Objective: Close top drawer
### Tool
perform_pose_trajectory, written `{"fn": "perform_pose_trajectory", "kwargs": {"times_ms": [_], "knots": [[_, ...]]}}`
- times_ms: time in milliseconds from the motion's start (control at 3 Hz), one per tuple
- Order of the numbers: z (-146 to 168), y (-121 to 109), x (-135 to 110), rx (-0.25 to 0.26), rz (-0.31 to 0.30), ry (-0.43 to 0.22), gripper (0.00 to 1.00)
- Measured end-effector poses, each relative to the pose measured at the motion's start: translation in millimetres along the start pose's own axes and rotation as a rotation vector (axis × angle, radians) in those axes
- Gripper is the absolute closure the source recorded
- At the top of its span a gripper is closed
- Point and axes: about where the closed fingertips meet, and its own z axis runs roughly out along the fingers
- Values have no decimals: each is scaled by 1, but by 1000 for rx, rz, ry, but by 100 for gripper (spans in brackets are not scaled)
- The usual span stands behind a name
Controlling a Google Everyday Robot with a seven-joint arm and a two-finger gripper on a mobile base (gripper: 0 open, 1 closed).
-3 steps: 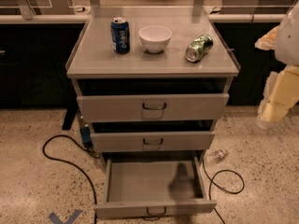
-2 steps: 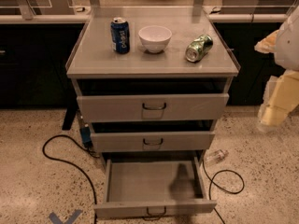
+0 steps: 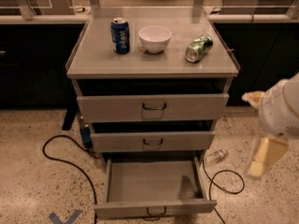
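The grey metal cabinet (image 3: 84, 107) stands in the middle of the frame on a speckled floor (image 3: 28, 190), with all three of its drawers out to some degree. The bottom drawer (image 3: 149, 181), the lowest of the three, sits at the bottom centre. It is drawn out much further than the others, so its long flat tray faces upward. Its low plain front runs along the bottom edge of the frame and carries a small dark wire handle (image 3: 153, 213).

The middle drawer (image 3: 187, 141) and the tall uppermost drawer (image 3: 196, 107) each stand only a little way out, with a dark gap above each front.

On the worktop (image 3: 93, 64) an upright blue Pepsi can (image 3: 120, 35) stands at the left and a white bowl (image 3: 155, 38) just beside it. A green can (image 3: 199, 48) lies on its side at the right, apart from the bowl.

The pincer (image 3: 265, 154) hangs at the right edge of the frame below a rounded white arm housing (image 3: 282, 108). It is well apart from the cabinet and touches nothing. It is wide open.

A black cable (image 3: 58, 158) curls across the floor at lower left. A second cable loop (image 3: 227, 171) lies at lower right, near a clear plastic bottle (image 3: 216, 156) lying beside the cabinet.
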Motion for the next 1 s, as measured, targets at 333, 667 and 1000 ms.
{"fn": "perform_pose_trajectory", "kwargs": {"times_ms": [333,667,1000], "knots": [[89,30,33,-42,34,24,0],[209,83,80,-172,118,88,0],[306,166,127,-374,180,185,0]]}}
